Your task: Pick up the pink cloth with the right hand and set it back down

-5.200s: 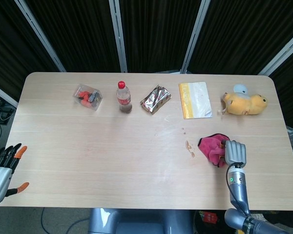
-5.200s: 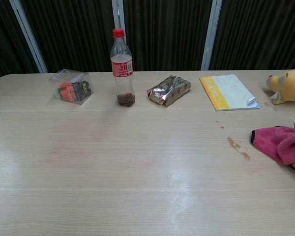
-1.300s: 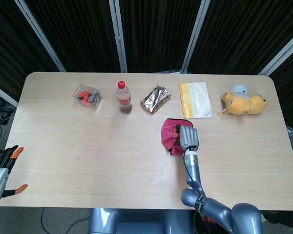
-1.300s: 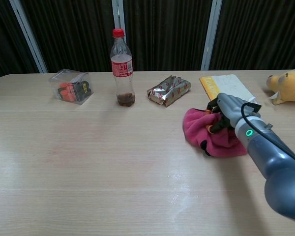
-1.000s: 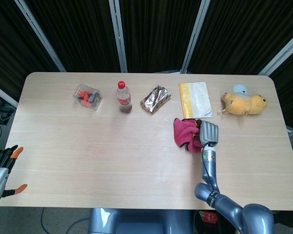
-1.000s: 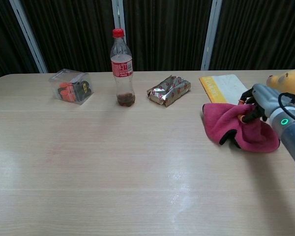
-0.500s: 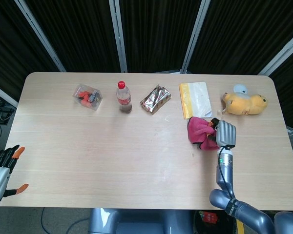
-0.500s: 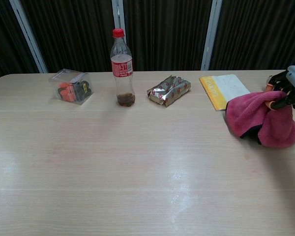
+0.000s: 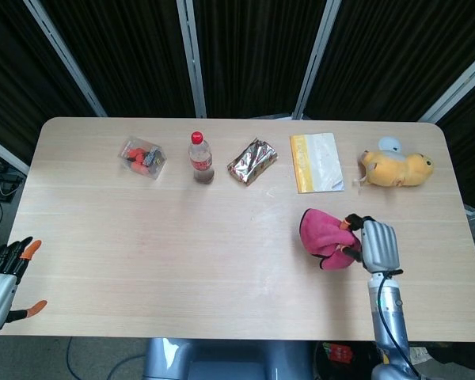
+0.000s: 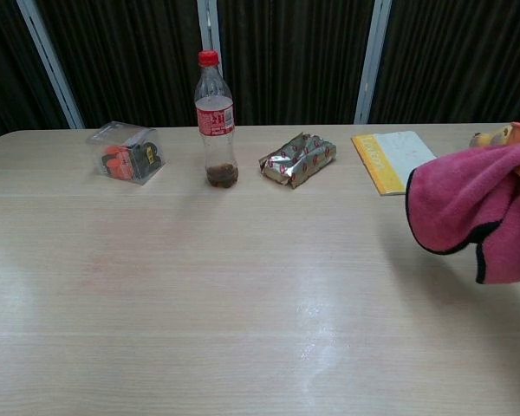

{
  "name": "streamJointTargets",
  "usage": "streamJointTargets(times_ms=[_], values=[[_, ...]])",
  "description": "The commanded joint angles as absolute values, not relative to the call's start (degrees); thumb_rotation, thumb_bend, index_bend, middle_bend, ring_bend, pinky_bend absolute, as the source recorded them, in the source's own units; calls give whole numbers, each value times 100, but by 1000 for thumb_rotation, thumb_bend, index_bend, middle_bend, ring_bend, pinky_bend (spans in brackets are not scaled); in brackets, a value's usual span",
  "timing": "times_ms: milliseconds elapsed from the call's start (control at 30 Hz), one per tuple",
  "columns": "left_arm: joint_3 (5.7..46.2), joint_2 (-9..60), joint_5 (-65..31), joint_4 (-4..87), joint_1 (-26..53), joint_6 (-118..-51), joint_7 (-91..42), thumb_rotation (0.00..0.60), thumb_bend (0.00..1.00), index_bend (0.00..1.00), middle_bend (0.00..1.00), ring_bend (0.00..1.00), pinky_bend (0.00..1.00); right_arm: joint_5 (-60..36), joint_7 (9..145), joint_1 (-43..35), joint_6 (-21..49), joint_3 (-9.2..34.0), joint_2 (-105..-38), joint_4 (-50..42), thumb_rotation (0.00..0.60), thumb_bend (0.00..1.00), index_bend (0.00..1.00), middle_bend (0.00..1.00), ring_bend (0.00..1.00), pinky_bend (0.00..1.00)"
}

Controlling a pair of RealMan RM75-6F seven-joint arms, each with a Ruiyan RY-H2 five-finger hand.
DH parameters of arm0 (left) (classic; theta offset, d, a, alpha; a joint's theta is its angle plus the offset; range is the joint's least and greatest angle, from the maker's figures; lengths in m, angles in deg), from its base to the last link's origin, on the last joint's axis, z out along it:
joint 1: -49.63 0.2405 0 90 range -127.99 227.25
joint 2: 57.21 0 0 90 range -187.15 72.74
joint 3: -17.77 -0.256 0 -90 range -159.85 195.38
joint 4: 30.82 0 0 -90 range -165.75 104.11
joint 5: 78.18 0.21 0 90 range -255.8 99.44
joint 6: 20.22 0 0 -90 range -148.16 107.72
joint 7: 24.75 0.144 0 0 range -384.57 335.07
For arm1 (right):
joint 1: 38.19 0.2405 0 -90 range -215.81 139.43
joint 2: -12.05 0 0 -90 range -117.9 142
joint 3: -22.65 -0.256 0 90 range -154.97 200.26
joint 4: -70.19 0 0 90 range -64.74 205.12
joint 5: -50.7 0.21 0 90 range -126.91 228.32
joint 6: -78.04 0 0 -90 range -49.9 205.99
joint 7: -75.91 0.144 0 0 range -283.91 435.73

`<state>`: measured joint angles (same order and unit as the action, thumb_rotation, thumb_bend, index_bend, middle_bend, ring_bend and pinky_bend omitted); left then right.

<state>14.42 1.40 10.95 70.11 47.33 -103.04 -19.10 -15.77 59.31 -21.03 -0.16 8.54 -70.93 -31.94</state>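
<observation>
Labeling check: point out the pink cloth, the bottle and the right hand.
pink cloth (image 10: pixel 468 204), chest view, middle of the hanging fold.
bottle (image 10: pixel 216 117), chest view, on its label.
right hand (image 9: pixel 378 245), head view, back of hand.

The pale wood worktop (image 9: pixel 142 245) carries a row of things along its far edge: a clear plastic box (image 9: pixel 142 157) with orange and dark contents, an upright bottle (image 9: pixel 200 157) with a red cap, a foil packet (image 9: pixel 252 161) and a yellow-and-white booklet (image 9: pixel 316 161). Toward the far right corner lies a yellow plush toy (image 9: pixel 396 167). The bottle seems nearly empty, with a little dark liquid at the bottom.
</observation>
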Motion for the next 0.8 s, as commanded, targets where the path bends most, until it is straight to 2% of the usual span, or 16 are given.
streamJointTargets(times_ms=[33, 133, 200, 300, 400, 500, 633, 800], values=[[1439, 142, 1097, 7014, 4730, -10294, -1899, 600, 0, 19, 0, 0, 0, -1800, 6104, -2301, -38, 1147, -6862, -3451, 600, 472, 653, 522, 395, 692], [1438, 150, 1105, 7009, 4732, -10298, -1883, 600, 0, 19, 0, 0, 0, -1911, 6260, -2340, 159, 1357, -6686, -3528, 600, 299, 474, 333, 208, 658], [1440, 154, 1110, 7008, 4731, -10301, -1880, 600, 0, 19, 0, 0, 0, -1975, 6267, -2319, 304, 1465, -6593, -3517, 600, 185, 320, 158, 51, 514], [1444, 160, 1115, 6996, 4734, -10314, -1884, 600, 0, 19, 0, 0, 0, -2032, 6139, -2271, 441, 1568, -6492, -3466, 600, 72, 156, 13, 0, 318], [1445, 155, 1102, 6997, 4733, -10304, -1889, 600, 0, 18, 0, 0, 0, -2022, 5893, -2251, 461, 1622, -6401, -3501, 600, 7, 89, 0, 0, 219], [1444, 146, 1107, 6998, 4730, -10301, -1900, 600, 0, 17, 0, 0, 0, -2100, 5631, -2266, 350, 1658, -6286, -3583, 600, 0, 70, 0, 0, 171], [1447, 140, 1113, 6992, 4732, -10310, -1923, 600, 0, 16, 0, 0, 0, -2281, 5520, -2360, 102, 1684, -6109, -3678, 600, 0, 70, 0, 0, 150], [1442, 142, 1140, 6981, 4733, -10321, -1934, 600, 0, 8, 0, 0, 0, -2724, 5578, -2705, -568, 1776, -5834, -3716, 600, 2, 70, 0, 0, 140]])
